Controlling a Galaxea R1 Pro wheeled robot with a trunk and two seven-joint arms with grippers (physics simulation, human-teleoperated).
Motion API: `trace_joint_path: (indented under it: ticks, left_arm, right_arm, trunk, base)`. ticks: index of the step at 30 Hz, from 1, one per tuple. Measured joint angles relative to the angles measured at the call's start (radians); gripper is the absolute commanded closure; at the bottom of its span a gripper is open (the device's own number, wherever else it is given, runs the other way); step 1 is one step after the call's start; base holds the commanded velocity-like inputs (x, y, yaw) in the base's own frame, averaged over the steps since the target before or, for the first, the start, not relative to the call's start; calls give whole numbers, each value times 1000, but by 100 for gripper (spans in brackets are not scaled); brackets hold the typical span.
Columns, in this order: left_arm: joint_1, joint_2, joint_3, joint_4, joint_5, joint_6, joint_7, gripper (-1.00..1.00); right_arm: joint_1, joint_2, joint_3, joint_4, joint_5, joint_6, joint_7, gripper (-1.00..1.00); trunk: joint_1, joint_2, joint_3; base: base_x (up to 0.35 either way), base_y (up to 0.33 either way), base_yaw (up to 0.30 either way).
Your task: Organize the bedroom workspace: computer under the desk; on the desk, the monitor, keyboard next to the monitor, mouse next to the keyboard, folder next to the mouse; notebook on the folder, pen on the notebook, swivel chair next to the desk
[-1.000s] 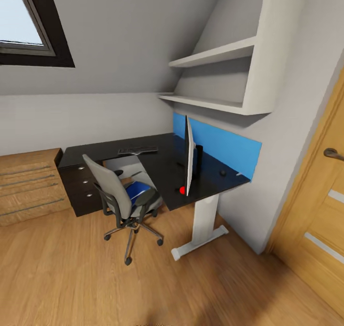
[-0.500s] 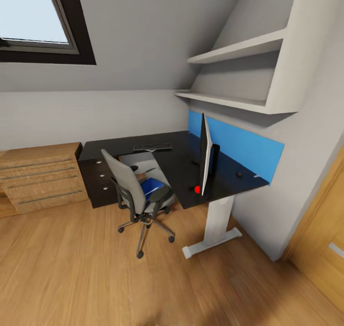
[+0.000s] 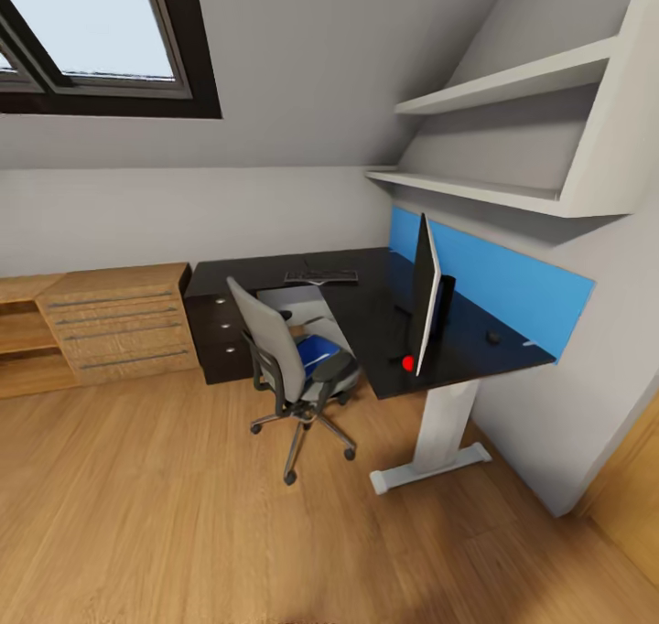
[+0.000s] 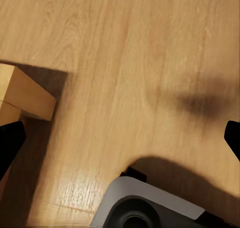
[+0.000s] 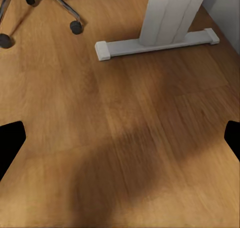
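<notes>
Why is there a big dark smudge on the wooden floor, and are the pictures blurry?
Right wrist view: a soft shadow band crosses the floor below the desk's white foot. Left wrist view: a fuzzy shadow blotch on the planks. Head view: sharp, evenly lit.

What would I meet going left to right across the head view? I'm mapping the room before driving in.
Light wooden chest of drawers → grey swivel chair with chrome star base → wide black monitor seen edge-on → small black mouse on the glossy black desk.
</notes>
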State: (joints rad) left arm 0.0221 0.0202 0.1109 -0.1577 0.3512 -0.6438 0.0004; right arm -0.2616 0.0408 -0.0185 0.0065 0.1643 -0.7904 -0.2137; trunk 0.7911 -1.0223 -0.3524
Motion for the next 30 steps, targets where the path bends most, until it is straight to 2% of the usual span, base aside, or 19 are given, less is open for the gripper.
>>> trace_joint_path:
  ticks: [5, 6, 11, 19, 24, 29, 30]
  left_arm:
    - [0, -7, -32, 0, -19, 1, -1, -100]
    - [0, -14, -57, 0, -42, 0, 0, -100]
    - [0, -24, -112, 0, -86, 0, 4, -100]
    - [0, -25, -132, -3, -101, -1, 4, -100]
    - [0, -25, -132, -4, -101, -3, 5, -100]
    - [0, -27, -131, -4, -100, -4, 7, -100]
    - [0, -28, -128, -5, -98, -4, 7, -100]
  right_arm:
    - [0, -1, 2, 0, 2, 2, 1, -100]
    - [0, 0, 3, 0, 3, 3, 1, -100]
    - [0, 1, 7, -1, 10, 4, 1, -100]
    - [0, 2, 23, 3, 55, 4, 1, -100]
    - [0, 2, 23, 4, 59, 5, 2, -100]
    - [0, 1, 24, 4, 60, 5, 3, -100]
    - [0, 0, 33, 4, 62, 6, 3, -100]
  trunk:
    - [0, 0, -5]
    - [0, 0, -6]
    - [0, 0, -12]
    - [0, 0, -20]
    - [0, 0, -24]
    - [19, -35, -40]
    - [23, -42, -43]
  base:
    - [0, -83, 215]
    - [0, -186, 215]
    - [0, -247, 215]
    - [0, -164, 214]
    - [0, -13, 113]
    - [0, -3, 23]
    - [0, -1, 6]
